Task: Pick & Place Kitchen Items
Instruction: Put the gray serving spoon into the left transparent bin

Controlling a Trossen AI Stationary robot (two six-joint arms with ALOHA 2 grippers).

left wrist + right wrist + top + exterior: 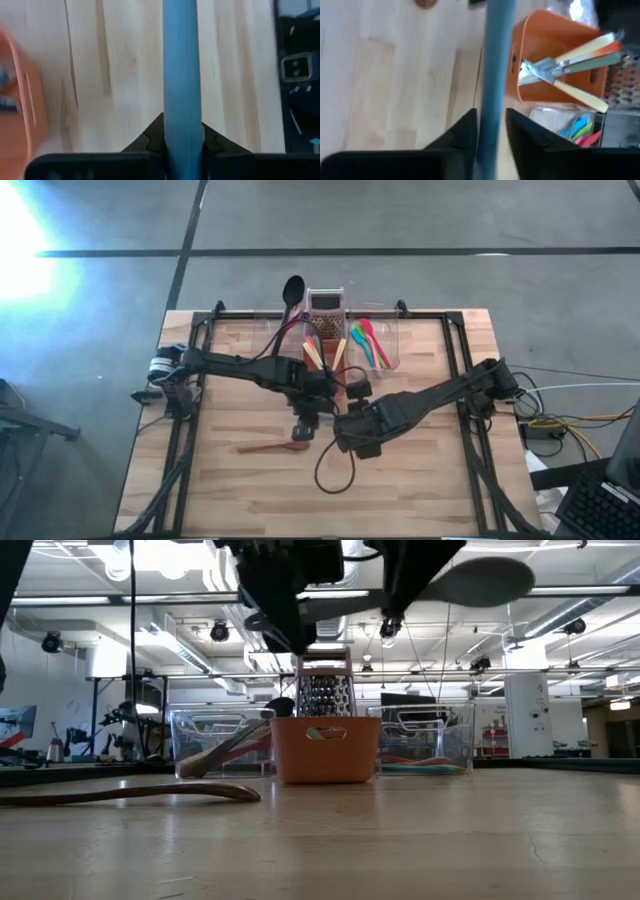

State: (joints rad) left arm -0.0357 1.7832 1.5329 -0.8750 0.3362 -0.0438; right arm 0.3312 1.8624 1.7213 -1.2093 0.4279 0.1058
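Observation:
A blue utensil's long handle [182,65] runs between the fingers of both grippers above the table's middle. My left gripper [182,122] is shut on it. My right gripper [491,112] stands close beside the left one [318,405], its fingers on either side of the same handle [495,60], slightly apart from it. In the low view a broad rounded head [480,580] juts out level, high above the table. A brown wooden spoon [270,447] lies flat on the table in front of the grippers. My left gripper pinches the blue handle [182,107] between its two fingers, which lie across it. They come slanting down from above. The utensil is lifted clear of the table and lies about level.
At the back middle an orange tub [325,352] holds yellow-handled knives [580,50], with a metal grater [325,305] behind it. Clear tubs flank it: one with a black ladle [290,295], one with coloured spoons [372,345]. A cable loop [335,470] hangs under my right arm.

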